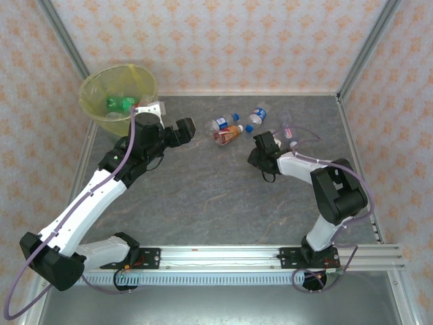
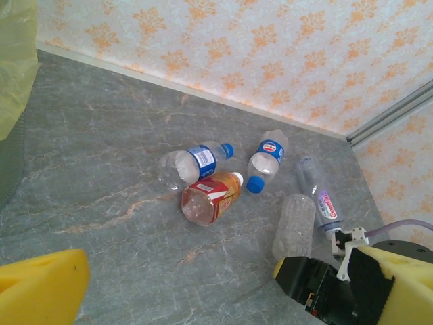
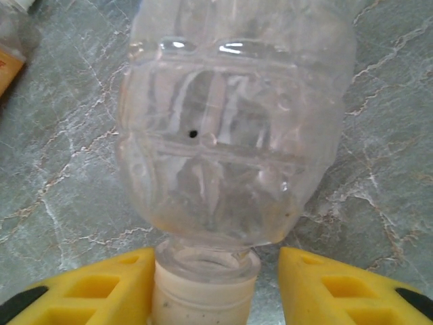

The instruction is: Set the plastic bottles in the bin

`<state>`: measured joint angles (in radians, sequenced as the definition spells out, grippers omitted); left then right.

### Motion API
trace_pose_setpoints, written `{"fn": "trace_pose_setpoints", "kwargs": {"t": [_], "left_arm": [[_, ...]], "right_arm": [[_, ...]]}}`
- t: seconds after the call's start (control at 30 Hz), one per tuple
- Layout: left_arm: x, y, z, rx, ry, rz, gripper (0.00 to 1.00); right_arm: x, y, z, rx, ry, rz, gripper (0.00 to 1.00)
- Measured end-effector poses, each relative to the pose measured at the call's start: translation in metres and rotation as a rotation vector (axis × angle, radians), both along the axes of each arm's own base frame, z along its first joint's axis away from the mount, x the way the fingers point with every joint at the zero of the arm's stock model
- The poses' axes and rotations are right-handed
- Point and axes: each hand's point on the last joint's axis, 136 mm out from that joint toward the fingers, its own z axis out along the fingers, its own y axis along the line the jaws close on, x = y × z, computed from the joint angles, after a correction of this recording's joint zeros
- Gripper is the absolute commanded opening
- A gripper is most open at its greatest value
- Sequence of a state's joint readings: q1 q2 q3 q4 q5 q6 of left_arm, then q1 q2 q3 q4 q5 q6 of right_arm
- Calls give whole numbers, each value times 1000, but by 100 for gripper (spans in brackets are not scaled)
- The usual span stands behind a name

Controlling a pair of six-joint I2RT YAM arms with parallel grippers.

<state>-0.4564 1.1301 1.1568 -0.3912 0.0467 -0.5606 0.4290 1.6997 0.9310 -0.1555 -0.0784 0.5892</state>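
L arm: from its base at the table's near-left corner the long white link runs diagonally toward the far edge. The wrist bends right just short of the bin. L gripper hangs over the table right of the bin, jaws spread wide w/ nothing btwn them. In the wrist view its yellow fingers sit at the lower corners w/ bare table between.

R arm: base at the near edge, right of centre. The upper link rises toward the right edge, elbow folded, forearm reaching left & toward the far edge, low. R gripper is down at a clear bottle lying on the table. Jaws are part-open either side of its whitish cap. One finger looks to be against the cap and a slim gap shows on the other side, so not clamped.

Bin is at the far-left corner, yellow liner, green bottle inside. Near the far edge, mid-table, all on their sides:
- blue-cap bottle
- 2nd blue-cap bottle
- red-label bottle, just beside those two
- pink-label bottle, further right, next to the clear one
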Motion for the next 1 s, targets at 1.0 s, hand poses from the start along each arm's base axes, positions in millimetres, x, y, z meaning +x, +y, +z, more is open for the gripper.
{"fn": "trace_pose_setpoints", "kwargs": {"t": [1.0], "left_arm": [[2, 6, 14, -169, 7, -8, 96]], "right_arm": [[-10, 34, 72, -91, -265, 197, 27]]}}
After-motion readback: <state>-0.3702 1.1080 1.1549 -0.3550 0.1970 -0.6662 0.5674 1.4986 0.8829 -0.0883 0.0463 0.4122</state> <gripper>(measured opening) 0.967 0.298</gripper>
